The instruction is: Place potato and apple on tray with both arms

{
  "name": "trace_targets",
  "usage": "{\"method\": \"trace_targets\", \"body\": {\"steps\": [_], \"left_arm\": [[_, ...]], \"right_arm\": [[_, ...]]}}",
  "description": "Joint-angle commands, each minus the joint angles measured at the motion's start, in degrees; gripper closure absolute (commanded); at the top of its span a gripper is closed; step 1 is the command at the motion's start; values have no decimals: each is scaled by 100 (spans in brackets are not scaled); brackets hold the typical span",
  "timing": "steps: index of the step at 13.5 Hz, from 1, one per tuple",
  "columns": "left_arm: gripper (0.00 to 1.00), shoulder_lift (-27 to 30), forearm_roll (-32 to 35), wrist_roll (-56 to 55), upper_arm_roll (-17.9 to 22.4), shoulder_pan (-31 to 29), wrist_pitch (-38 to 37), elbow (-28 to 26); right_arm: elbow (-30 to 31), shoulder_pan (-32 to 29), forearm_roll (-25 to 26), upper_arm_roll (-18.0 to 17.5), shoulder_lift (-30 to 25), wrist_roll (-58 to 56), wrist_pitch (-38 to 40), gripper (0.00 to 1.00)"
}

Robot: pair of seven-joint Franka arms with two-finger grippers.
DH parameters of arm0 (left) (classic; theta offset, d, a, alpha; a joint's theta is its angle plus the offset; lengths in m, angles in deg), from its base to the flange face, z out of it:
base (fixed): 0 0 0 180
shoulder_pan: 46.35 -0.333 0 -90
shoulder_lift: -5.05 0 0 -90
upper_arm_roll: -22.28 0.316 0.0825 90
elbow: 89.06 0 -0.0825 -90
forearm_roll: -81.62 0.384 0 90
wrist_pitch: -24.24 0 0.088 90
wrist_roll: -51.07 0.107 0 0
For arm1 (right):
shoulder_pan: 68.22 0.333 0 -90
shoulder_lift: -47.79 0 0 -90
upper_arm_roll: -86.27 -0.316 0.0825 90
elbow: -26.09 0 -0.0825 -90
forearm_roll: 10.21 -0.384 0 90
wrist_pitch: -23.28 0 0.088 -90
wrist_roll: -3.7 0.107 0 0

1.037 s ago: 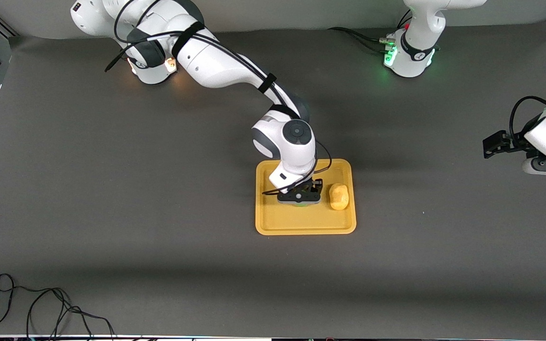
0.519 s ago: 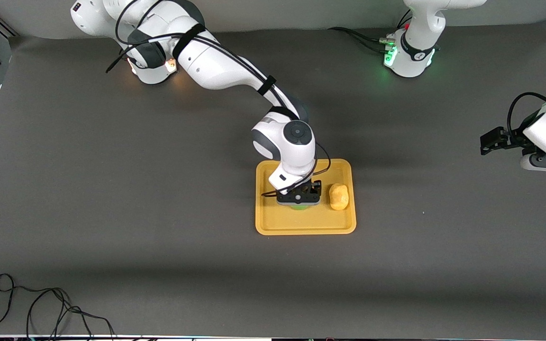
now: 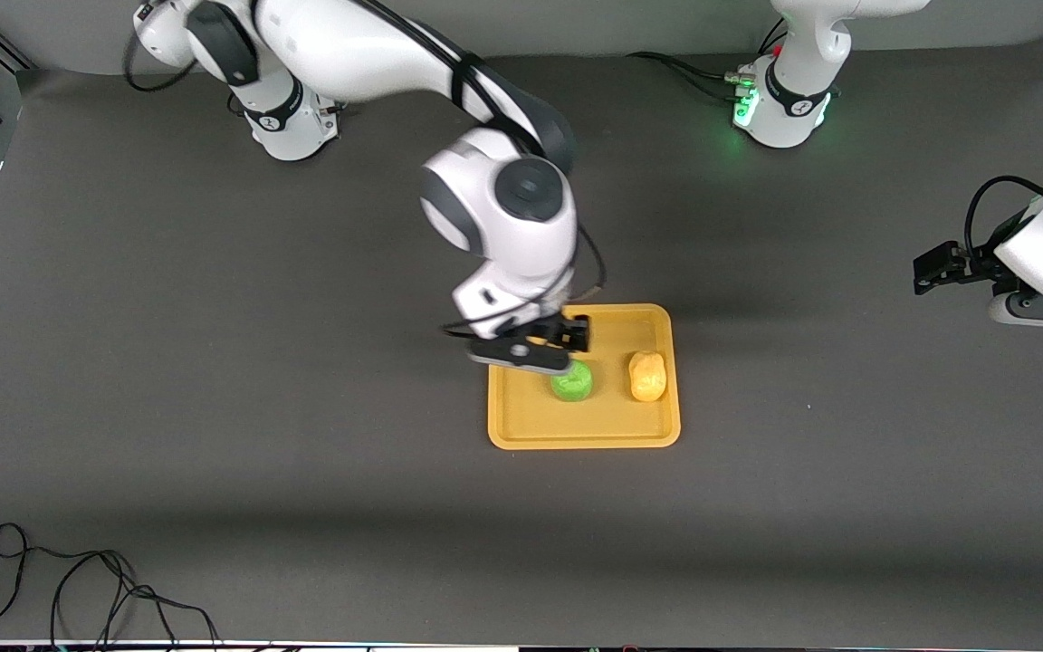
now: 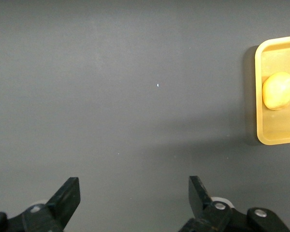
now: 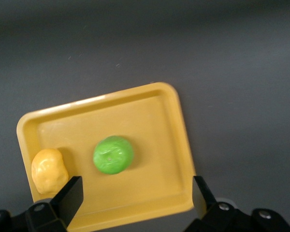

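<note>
The right hand (image 3: 531,349) hangs spread and empty over the tray (image 3: 585,433), mid-frame, where apple (image 3: 571,381) and potato (image 3: 647,376) lie side by side. The left hand (image 3: 933,269), also spread, waits at the right edge, seemingly above bare table (image 3: 214,362).

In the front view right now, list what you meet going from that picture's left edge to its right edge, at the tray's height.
Right gripper over the tray's edge → apple → potato → left gripper, waiting open above bare table at its own end.
</note>
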Motion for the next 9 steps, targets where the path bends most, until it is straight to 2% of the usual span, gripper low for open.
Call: {"method": "trace_targets", "body": {"steps": [1, 4, 6, 9], "left_arm": [[0, 152, -43, 75, 6, 34, 51, -149], [0, 152, -43, 48, 6, 52, 121, -157], [0, 160, -43, 39, -2, 52, 130, -157], [0, 117, -43, -380, -46, 78, 122, -140]], "right_arm": [[408, -419, -125, 1, -876, -724, 626, 0], [1198, -1200, -81, 72, -1932, -2218, 1506, 0], [1874, -1736, -72, 72, -2626, -2984, 1534, 0], [2613, -2177, -72, 239, -3312, -3733, 1447, 0]]}}
